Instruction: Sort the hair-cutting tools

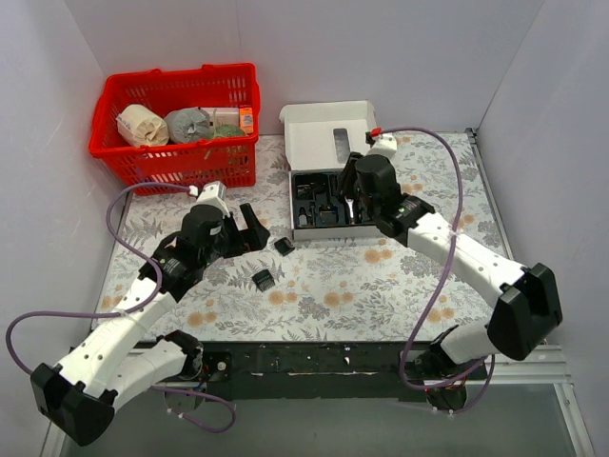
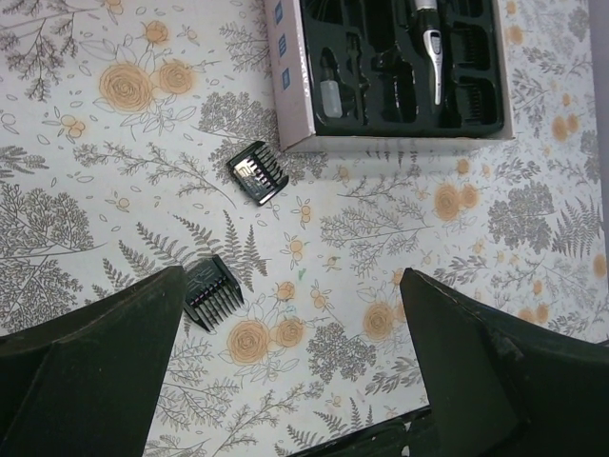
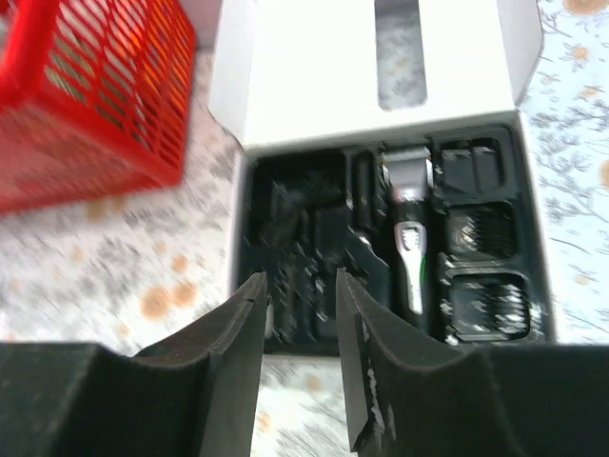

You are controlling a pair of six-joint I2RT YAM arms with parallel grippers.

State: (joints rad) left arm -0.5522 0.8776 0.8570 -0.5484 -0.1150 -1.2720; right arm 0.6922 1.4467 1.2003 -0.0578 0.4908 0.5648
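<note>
The red basket (image 1: pixel 176 119), behind and left of the kit box (image 1: pixel 328 133), is cut off and blurred in the right wrist view. Overhead, the right gripper (image 3: pixel 300 281), jaws narrowly apart and empty, hides much of the box's inside. All three views show the clipper (image 3: pixel 409 248) lying there. The left gripper (image 2: pixel 293 286), spread wide and empty, hangs left of the box. One comb attachment (image 2: pixel 258 171) lies just beside the box's corner, a second comb (image 2: pixel 211 290) farther out. Its blurred pockets possibly hold more.

- Top external: from high above and behind the arm bases, looking down over the whole worktop (image 1: pixel 381 281).
- Left wrist: near, facing straight down at the worktop.
- Right wrist: close, tilted into the kit box (image 3: pixel 304 67).
- All three views share the box and its hair clipper (image 3: pixel 409 238).
</note>
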